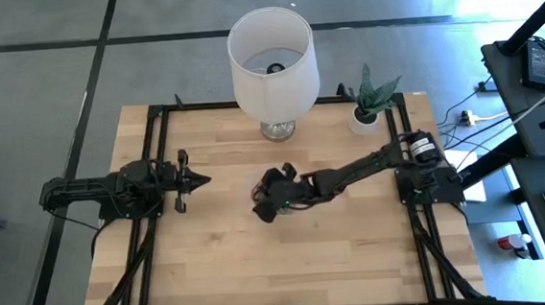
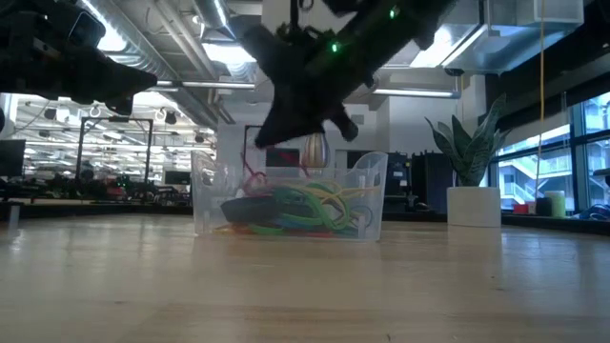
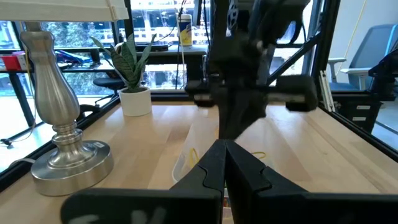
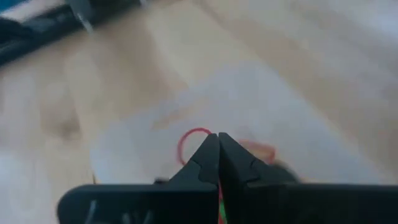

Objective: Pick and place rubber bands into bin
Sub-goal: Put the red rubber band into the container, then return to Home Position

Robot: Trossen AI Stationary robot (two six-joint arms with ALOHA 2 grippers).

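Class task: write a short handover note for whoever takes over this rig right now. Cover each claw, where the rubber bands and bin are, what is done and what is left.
Right claw: shut, hanging above the bin at mid-table; a red rubber band shows at its tips, but whether it is gripped cannot be told.
Left claw: shut, holding nothing, waiting over the table's left side, pointing at the bin.
Rubber bands: a mixed-colour pile lies inside the bin.
Done: many bands are binned.
Left: no loose bands show on the table; check around the bin, which the right arm covers from above.
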